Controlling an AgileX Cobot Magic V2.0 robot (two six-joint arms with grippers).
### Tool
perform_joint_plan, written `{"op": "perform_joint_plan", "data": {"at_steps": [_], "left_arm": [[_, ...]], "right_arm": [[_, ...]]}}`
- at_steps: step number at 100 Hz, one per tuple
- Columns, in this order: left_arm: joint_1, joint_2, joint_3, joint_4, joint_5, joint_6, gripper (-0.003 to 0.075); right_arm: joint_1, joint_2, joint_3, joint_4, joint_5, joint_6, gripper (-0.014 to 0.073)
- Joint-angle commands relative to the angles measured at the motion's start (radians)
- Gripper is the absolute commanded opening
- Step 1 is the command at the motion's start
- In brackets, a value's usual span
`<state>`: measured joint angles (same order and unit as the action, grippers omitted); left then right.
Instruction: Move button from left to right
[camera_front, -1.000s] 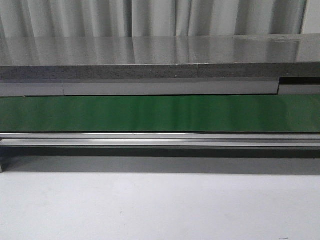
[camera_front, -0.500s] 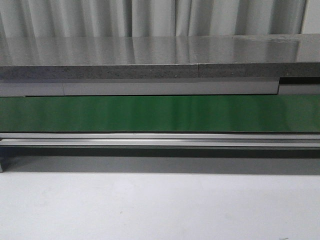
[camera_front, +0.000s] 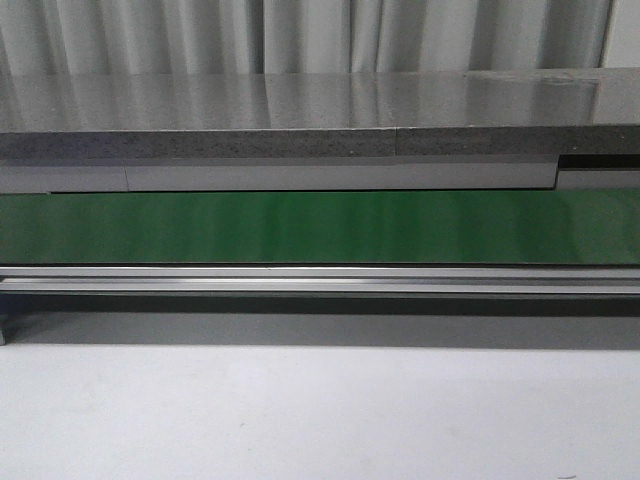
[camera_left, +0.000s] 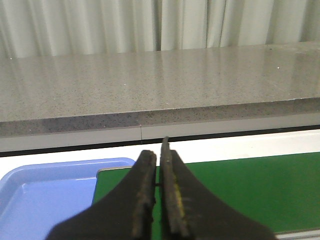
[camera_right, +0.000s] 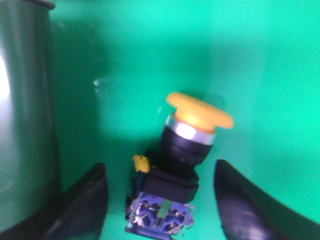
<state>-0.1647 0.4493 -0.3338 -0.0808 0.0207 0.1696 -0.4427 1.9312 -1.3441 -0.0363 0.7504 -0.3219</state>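
Nothing has shifted in the front view over the past second: white table (camera_front: 320, 420), metal rail (camera_front: 320, 280) and green belt (camera_front: 320, 228) look the same, with neither arm nor button in sight there. Closest to the right gripper (camera_right: 160, 200), its two dark fingers (camera_right: 85, 205) stand spread wide, and the button (camera_right: 180, 170) lies on its side between them, touching neither. Its terminal block sits nearest the pincer, the orange cap pointing away over green surface, a placement that leaves the black body squarely in the gap, apparently for a side-on pinch. Open green lies beyond the cap; a grey metal edge (camera_right: 25, 115) runs close outside one finger, leaving little room on that side. The left gripper (camera_left: 159, 195) hangs pressed together, holding nothing, a blue tray (camera_left: 45, 195) beside it, green belt beyond, then the grey stone ledge (camera_left: 160, 85) and curtain (camera_left: 160, 25).
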Motion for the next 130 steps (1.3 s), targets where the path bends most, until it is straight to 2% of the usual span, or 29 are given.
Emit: {"op": "perform_joint_plan", "data": {"at_steps": [1,24,38,67,86,108,130], "left_arm": [[-0.01,0.003,-0.027,-0.008,-0.08,-0.003,0.0005],[-0.01,0.003,-0.027,-0.008,-0.08,-0.003,0.0005],[-0.01,0.003,-0.027,-0.008,-0.08,-0.003,0.0005],[-0.01,0.003,-0.027,-0.008,-0.08,-0.003,0.0005],[-0.01,0.003,-0.027,-0.008,-0.08,-0.003,0.0005],[-0.01,0.003,-0.027,-0.008,-0.08,-0.003,0.0005],[-0.01,0.003,-0.027,-0.008,-0.08,-0.003,0.0005]], "right_arm": [[-0.007,-0.05,-0.031,-0.005,-0.026,-0.011,0.0489],[-0.018,-0.095,-0.072,-0.001,-0.021,0.012,0.0487],[-0.001,-0.168,-0.081,0.094,-0.06,0.011,0.0487],[0.152,-0.341,-0.046,0.245,-0.164,0.01,0.0487],[0.293,-0.488,0.093,0.27,-0.337,0.01,0.0487],[0.46,-0.703,0.349,0.281,-0.566,0.01,0.0487],[0.549,-0.942,0.615,0.282,-0.722,0.01,0.0486]]}}
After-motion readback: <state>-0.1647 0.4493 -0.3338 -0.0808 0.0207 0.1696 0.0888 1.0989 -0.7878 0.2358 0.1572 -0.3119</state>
